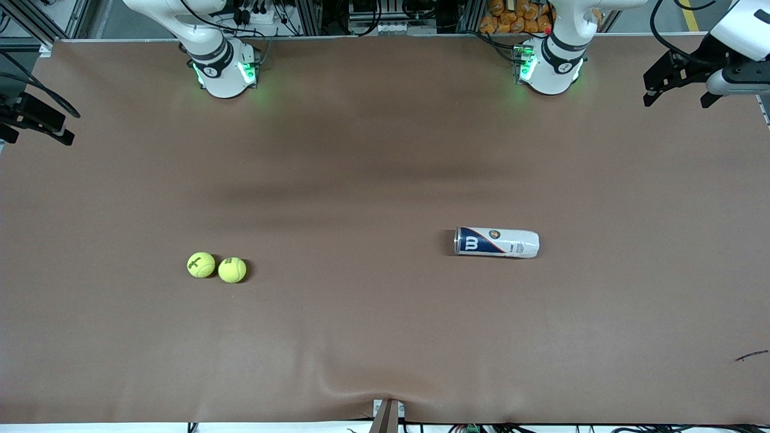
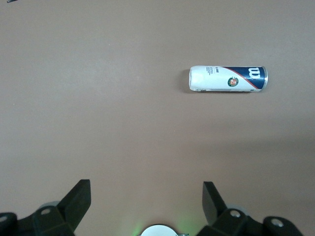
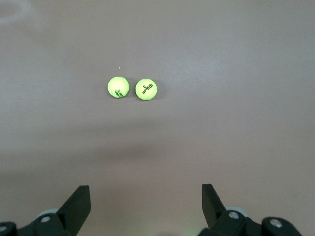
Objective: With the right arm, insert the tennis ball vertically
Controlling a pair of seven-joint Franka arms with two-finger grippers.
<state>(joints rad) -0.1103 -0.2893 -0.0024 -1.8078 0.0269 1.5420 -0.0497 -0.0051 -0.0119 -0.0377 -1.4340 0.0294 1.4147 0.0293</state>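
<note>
Yellow tennis balls [image 1: 216, 267] close together, can [image 1: 497, 242] lying sideways

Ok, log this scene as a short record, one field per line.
tennis balls: two, side by side, toward the right arm's end of the table
ball can: lying on its side, toward the left arm's end
can upright: no
left gripper: open, waiting high above the table
right gripper: open, raised, holding nothing
ball in can: none seen
</note>
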